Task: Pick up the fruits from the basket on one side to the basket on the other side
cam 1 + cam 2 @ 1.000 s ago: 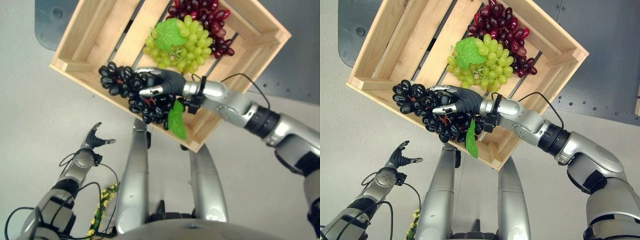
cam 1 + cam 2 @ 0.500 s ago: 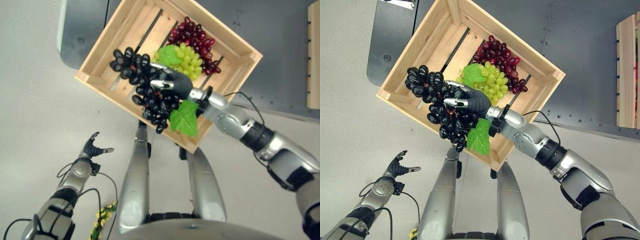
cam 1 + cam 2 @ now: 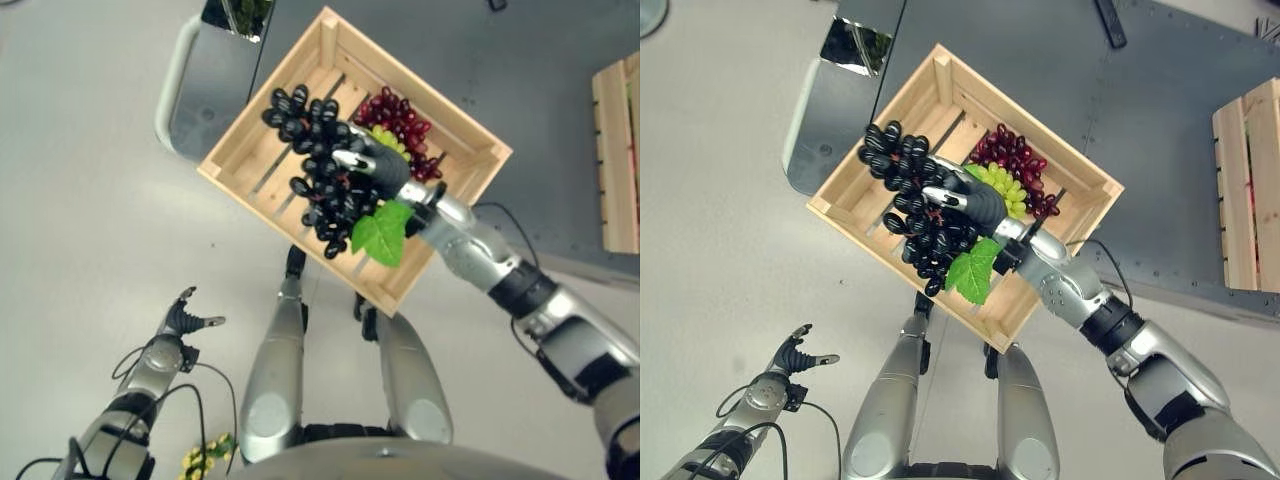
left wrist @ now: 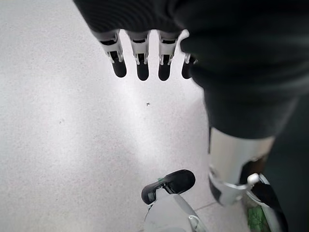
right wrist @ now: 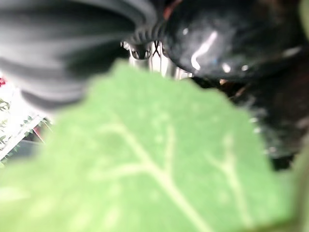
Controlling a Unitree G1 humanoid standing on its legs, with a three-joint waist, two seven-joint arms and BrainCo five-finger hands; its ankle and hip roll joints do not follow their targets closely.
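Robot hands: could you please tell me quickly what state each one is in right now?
Left robot hand: open, holding nothing, low over the floor.
Right robot hand: shut on the black grape bunch, above the wooden crate.

Right hand (image 3: 975,203) curled round black grape bunch (image 3: 908,208), green leaf (image 3: 972,271) hanging below, over wooden crate (image 3: 845,222). Red grapes (image 3: 1017,165), green grapes (image 3: 1004,189) inside. Left hand (image 3: 793,355) relaxed, low.

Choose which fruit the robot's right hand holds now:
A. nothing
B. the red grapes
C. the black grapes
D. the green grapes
C: the right hand is curled round the black grapes with their green leaf, above the wooden crate, where the green grapes and red grapes lie.
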